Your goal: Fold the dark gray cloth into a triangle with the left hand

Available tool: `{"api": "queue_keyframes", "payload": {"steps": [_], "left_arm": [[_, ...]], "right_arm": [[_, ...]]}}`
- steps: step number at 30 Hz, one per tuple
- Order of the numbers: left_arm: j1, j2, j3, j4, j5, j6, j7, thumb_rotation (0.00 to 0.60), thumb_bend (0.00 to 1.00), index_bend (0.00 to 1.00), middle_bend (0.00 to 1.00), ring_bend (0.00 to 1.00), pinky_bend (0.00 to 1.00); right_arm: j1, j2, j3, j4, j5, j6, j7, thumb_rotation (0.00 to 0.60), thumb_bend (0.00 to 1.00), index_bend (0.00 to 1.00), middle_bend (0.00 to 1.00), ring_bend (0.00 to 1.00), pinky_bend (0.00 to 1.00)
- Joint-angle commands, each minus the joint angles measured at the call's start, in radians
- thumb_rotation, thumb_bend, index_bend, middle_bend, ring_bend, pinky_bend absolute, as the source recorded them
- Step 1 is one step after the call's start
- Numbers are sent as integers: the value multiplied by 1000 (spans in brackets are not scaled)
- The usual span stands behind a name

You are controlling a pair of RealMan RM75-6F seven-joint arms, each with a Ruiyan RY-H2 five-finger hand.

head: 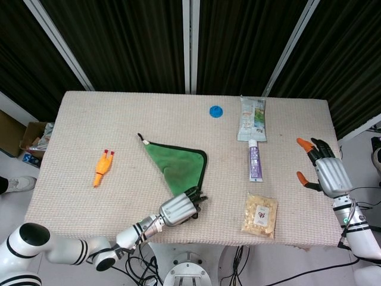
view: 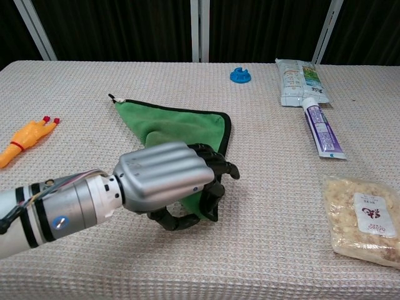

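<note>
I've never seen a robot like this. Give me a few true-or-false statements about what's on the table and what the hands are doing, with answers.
1. The cloth lies in a triangle shape. True.
2. The left hand is at the cloth's near corner. True.
3. The right hand holds the tube. False: it holds nothing, off by the table's right edge.
4. The blue cap sits on the cloth. False: it sits apart, toward the far edge.
5. The toy chicken lies left of the cloth. True.
</note>
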Motion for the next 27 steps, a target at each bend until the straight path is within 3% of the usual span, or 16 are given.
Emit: {"api": "queue_keyframes", "payload": {"steps": [1,6,15,22,27], "left_arm": [[15,-9,10,-7,21,14,-10,600,487,633,156,120,125],[34,-28,25,-22,47,14,10,600,486,622,156,120,125],[50,18,-14,-61,55,33,-42,600,485,614,156,120,125],[31,123,-120,-94,3,25,-167,600,485,615,156,120,125],[3,186,-208,-53,-48,0,-259,600,485,621,155,120,125]], "right_arm": [[-1,2,0,-2,-1,1,0,600,292,99,121,0,35],[-1,2,-1,-1,-2,0,3,600,292,99,121,0,36],[-6,3,-2,6,-4,8,16,600,292,99,121,0,36],[-8,2,-3,9,-8,11,21,600,291,100,121,0,36],[-12,4,-3,9,-8,17,24,600,292,99,121,0,36]]}}
